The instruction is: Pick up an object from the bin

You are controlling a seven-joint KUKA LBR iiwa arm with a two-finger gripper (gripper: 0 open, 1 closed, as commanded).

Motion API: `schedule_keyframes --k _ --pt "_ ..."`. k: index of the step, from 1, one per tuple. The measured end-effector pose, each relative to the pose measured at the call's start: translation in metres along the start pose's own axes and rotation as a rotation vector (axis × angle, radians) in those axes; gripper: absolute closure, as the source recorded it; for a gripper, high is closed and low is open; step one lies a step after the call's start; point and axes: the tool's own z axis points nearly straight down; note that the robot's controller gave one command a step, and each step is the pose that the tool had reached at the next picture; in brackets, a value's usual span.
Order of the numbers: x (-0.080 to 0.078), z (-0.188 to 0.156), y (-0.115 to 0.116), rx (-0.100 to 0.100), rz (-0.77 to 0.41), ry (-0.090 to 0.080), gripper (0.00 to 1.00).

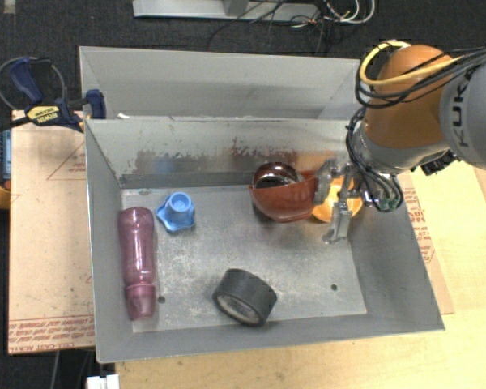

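Gripper (337, 207) sits at the right of the bin (308, 278). Brown bowl (282, 194) lies just left of it by the back wall, with an orange thing (318, 211) between. We can't tell how open it is.

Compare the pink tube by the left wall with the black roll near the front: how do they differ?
The pink tube is long and slim; the black roll is short and squat. The tube is dark purplish pink, the roll dull black with a grey face. The tube lies flat along the left wall; the roll sits tilted. Both rest on the bin floor, apart.
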Motion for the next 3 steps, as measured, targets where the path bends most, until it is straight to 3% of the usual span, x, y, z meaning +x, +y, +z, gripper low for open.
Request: schedule_keyframes --k 1,2,3 --pt "0.013 0.014 -0.003 0.009 0.009 -0.012 0.00" --pt "0.010 0.051 0.011 0.005 -0.097 -0.015 0.00" --pt "0.005 0.034 0.003 0.002 -0.073 -0.012 1.00"
